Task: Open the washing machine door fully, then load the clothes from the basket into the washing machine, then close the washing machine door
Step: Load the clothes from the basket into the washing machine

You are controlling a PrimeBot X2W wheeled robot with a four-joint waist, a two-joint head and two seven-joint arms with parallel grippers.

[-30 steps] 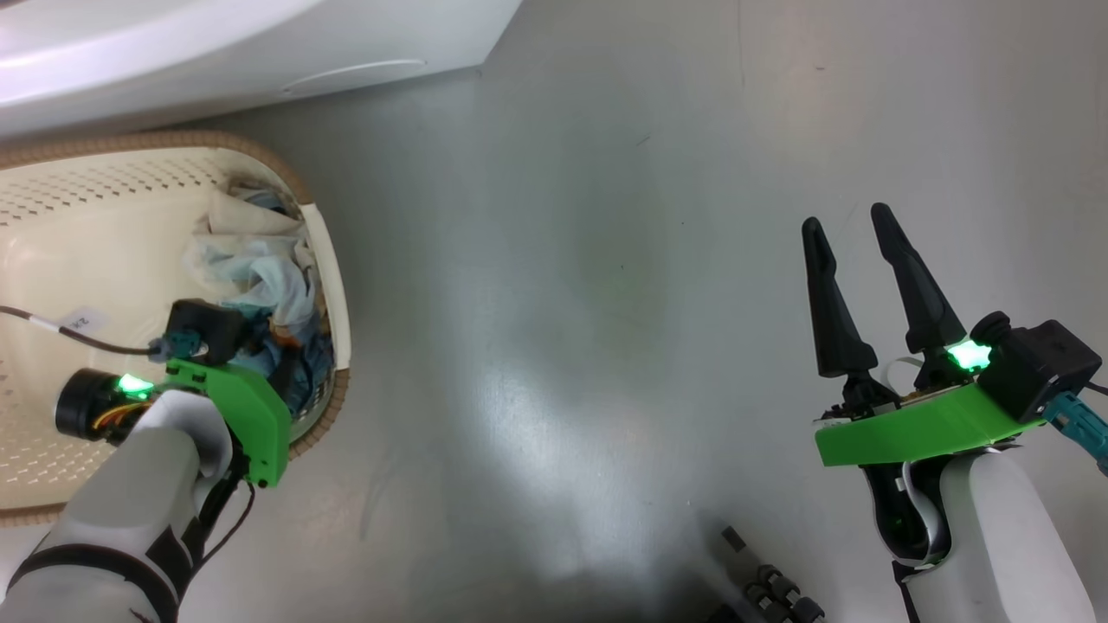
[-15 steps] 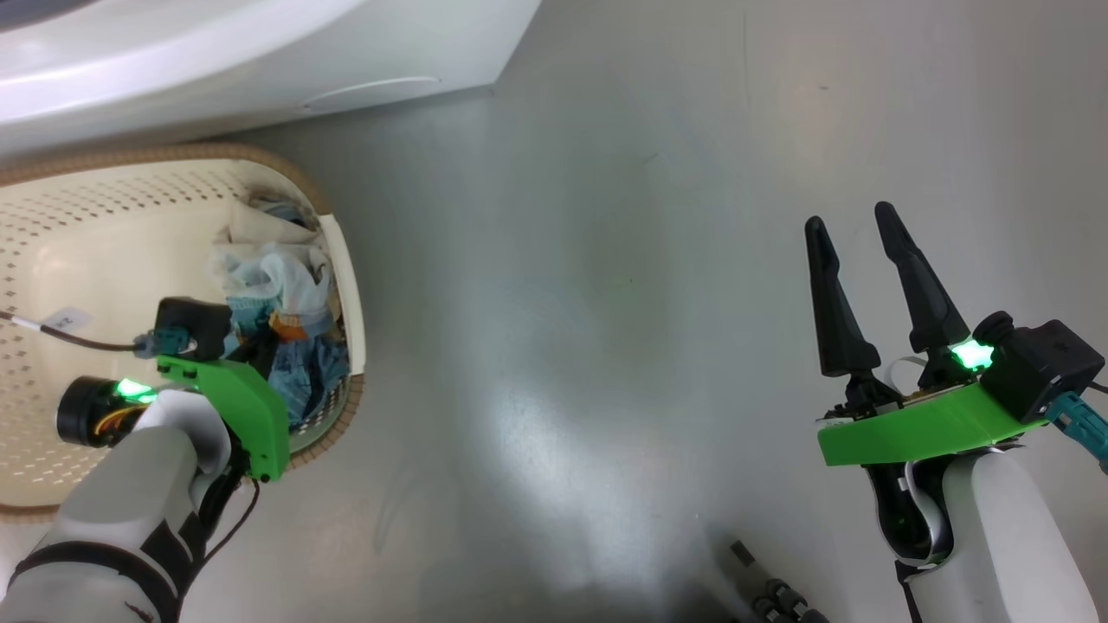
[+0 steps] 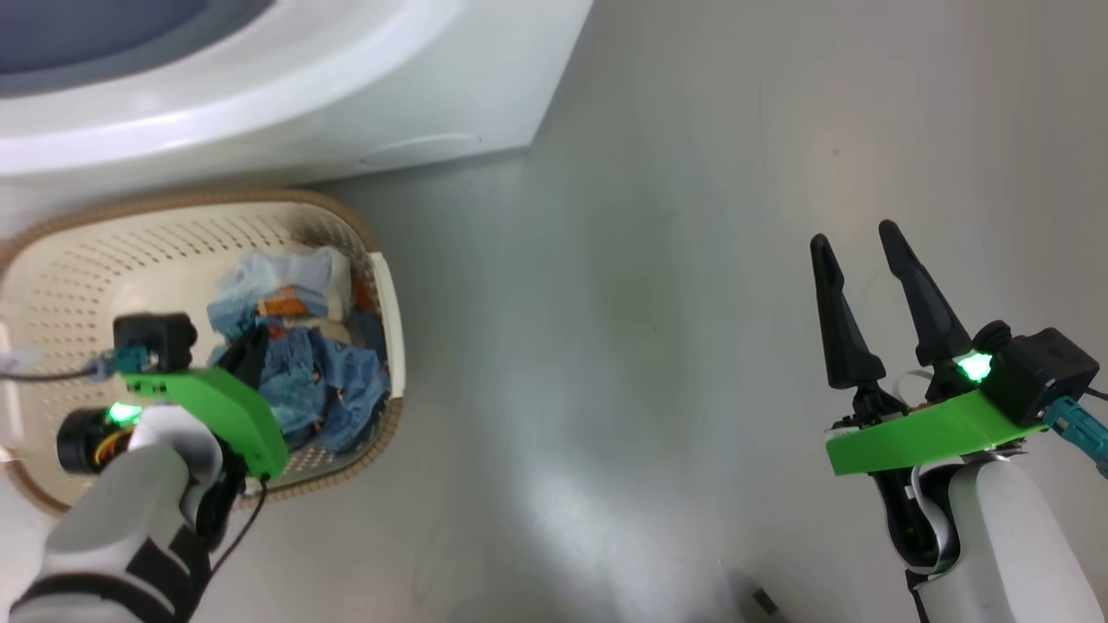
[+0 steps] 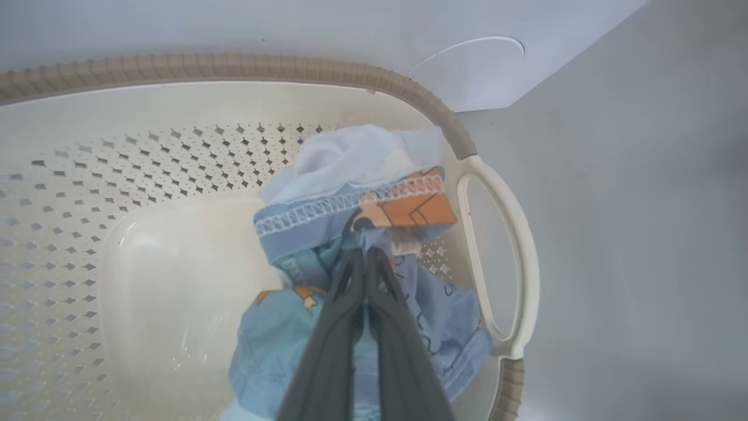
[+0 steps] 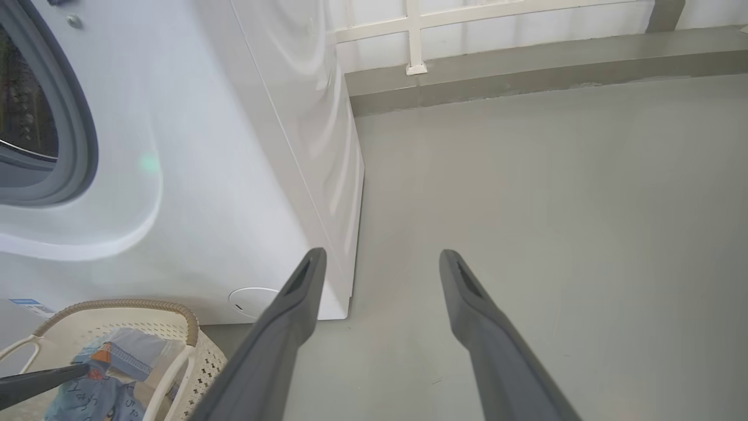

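Note:
The cream basket (image 3: 52,260) stands on the floor against the white washing machine (image 3: 346,95). Light blue clothes (image 3: 320,381) with orange prints lie bunched at its right end. My left gripper (image 4: 365,254) reaches down into the basket, shut on a fold of the blue clothes (image 4: 327,225) just below an orange patch; in the head view its dark fingers (image 3: 249,353) show beyond the green wrist mount. My right gripper (image 3: 857,251) hovers open over bare floor, far right of the basket. The washing machine door is out of view; the grey gasket (image 5: 76,117) of the opening shows.
The basket's side handle (image 4: 514,234) and brown rim (image 4: 234,61) lie close to the machine's round service flap (image 4: 473,70). Grey floor (image 3: 623,346) stretches between the two arms. A low wall ledge (image 5: 526,76) runs behind the machine.
My left gripper has shut on the blue clothes and the bundle looks gathered up. The head camera has moved, so more of the machine and basket shows. The right gripper stays open.

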